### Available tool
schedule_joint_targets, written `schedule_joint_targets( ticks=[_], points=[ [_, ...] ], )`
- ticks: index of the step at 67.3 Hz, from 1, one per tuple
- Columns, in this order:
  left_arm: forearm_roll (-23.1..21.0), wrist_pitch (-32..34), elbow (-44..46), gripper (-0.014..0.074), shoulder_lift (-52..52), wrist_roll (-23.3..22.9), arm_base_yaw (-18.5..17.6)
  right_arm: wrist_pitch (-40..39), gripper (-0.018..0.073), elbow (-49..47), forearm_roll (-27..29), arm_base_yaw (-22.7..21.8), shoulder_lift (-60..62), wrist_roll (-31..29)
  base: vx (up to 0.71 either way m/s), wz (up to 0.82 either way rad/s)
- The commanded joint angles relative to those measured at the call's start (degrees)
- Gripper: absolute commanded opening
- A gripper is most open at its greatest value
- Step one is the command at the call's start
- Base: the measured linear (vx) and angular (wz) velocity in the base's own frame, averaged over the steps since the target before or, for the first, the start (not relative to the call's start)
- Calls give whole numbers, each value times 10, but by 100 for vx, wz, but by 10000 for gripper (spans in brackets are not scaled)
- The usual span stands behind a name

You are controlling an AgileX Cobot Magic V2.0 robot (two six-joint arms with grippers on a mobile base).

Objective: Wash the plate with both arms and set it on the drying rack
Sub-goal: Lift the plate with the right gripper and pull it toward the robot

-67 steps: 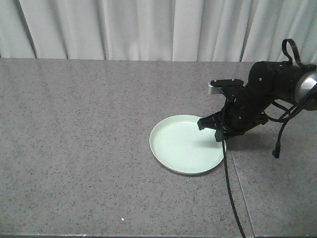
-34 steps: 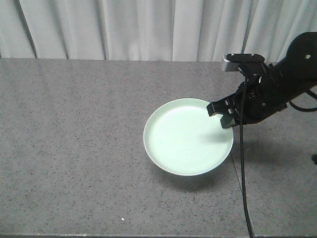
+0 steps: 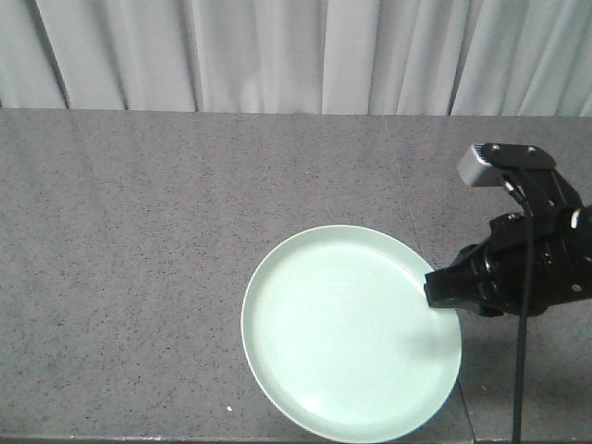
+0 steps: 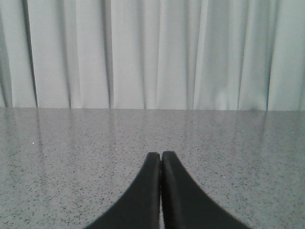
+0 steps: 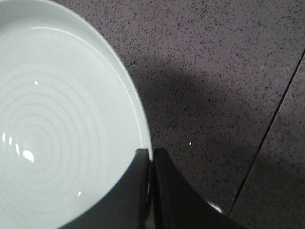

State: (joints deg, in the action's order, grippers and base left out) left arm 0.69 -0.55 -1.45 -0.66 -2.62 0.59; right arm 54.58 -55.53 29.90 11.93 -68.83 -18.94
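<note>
The right gripper (image 5: 150, 153) is clamped on the rim of the plate (image 5: 57, 124) — 1 finger on the inner side of the rim, the other on the outer side. In the front view it grips the plate's right edge, and the pale mint plate hangs clear of the grey speckled counter (image 3: 139, 231), its shadow falling on the stone. The left gripper (image 4: 161, 157) has its 2 fingers pressed together on nothing, low over the counter — facing a white curtain (image 4: 143, 52).
</note>
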Motion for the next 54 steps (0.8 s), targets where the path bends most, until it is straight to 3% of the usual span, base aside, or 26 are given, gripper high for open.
schedule_joint_targets(
  ticks=[1, 18, 54],
  points=[
    [-1, 39, 18, -6, -7, -3, -3, -16, -4, 14, 24, 0, 48, -7, 0, 0],
    [-1, 39, 18, -6, -7, -3, -3, -13, -4, 66, 24, 0, 118, -7, 0, 0],
    [-1, 39, 18, -6, -7, -3, -3, -9, -4, 67, 23, -1, 142, -6, 0, 0]
  ],
)
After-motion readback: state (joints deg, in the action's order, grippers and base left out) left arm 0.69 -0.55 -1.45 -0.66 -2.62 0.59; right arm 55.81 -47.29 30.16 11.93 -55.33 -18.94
